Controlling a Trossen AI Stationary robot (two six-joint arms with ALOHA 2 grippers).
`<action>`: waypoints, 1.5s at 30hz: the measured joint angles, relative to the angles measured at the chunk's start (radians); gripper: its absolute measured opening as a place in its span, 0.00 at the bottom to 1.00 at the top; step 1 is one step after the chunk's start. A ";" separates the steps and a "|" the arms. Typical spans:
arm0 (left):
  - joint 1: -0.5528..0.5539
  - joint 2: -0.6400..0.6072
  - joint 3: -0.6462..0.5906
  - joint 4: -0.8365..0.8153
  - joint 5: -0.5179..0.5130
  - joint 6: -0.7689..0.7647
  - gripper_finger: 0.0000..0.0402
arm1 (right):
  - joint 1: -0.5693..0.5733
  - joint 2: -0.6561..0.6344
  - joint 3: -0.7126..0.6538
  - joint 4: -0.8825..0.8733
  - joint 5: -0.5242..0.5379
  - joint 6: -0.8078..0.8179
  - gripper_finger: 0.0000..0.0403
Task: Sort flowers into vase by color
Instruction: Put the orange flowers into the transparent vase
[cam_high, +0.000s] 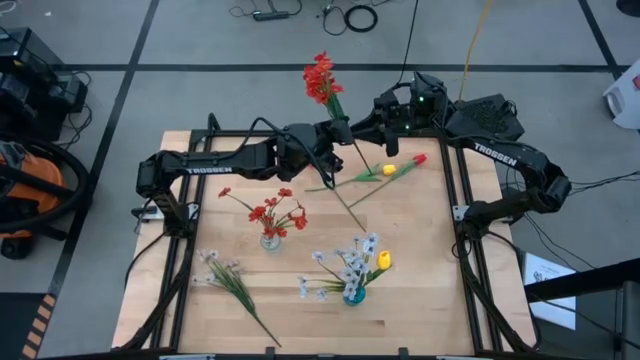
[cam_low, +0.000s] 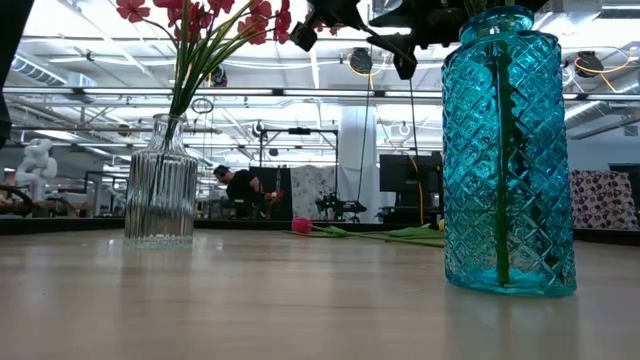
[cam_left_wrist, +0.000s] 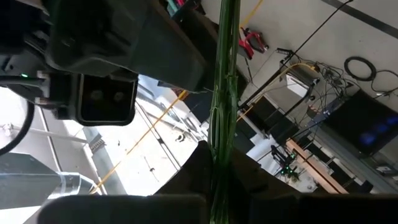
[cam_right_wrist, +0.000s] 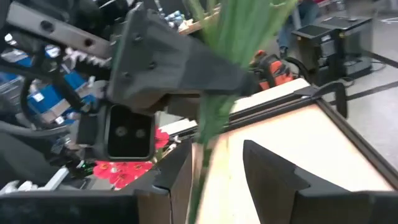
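Observation:
A spray of small red blossoms (cam_high: 322, 78) on a thin green stalk is held in the air over the table's far middle, with my left gripper (cam_high: 338, 128) shut on the stalk. My right gripper (cam_high: 368, 122) is open just beside it, one finger on either side of the same stalk (cam_right_wrist: 208, 130). A clear glass vase (cam_high: 271, 238) holds red flowers. A blue vase (cam_high: 353, 295) holds white blossoms and a yellow tulip. A red tulip (cam_high: 418, 159) and a yellow tulip (cam_high: 388, 170) lie on the table at the far right. My left gripper pinches the stalk's upper part (cam_left_wrist: 219, 155), a little below the blossoms, between its two fingers. The fingers come roughly level from the table's left and lie across the stalk. The stalk slants, blossoms toward the far edge, its lower end (cam_high: 362, 226) clear of the table. Whether my right gripper touches the stalk, I cannot tell.
A spray of white blossoms (cam_high: 225, 280) lies on the table at the near left. In the low view the clear vase (cam_low: 160, 185) and the blue vase (cam_low: 510, 150) stand apart with bare wood between them. Black frame rails run along both side edges.

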 joint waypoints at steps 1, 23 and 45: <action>0.000 0.000 0.000 0.000 0.000 0.000 0.06 | 0.006 0.002 0.000 0.000 0.000 -0.002 0.33; -0.003 0.000 0.000 0.014 -0.009 -0.104 0.06 | 0.034 0.011 0.000 -0.013 0.047 -0.045 0.03; -0.017 0.000 0.000 0.068 -0.127 -0.463 0.37 | -0.016 -0.003 0.000 -0.016 0.128 -0.051 0.01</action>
